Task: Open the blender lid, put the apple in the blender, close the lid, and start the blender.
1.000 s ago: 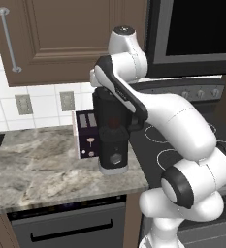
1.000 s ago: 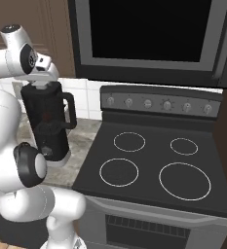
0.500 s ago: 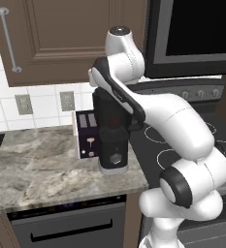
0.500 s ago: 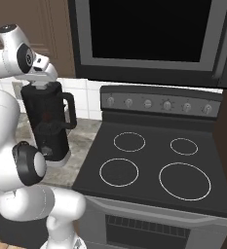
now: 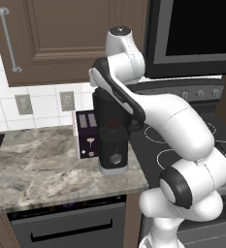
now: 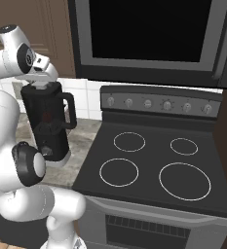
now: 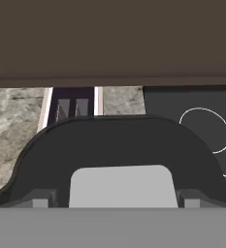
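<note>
- blender centre of left base view, red apple inside the jar
- blender lid on the jar, light cap between fingertips at frame bottom
- gripper spread wide either side of the cap, not gripping

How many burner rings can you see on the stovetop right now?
4 on the stovetop: back left, back right, front left, front right. All are bare in the right base view; none looks hidden.

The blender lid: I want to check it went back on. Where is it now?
The blender lid sits on top of the blender on the counter, left of the stove, with the pincer right over its grey cap.
</note>
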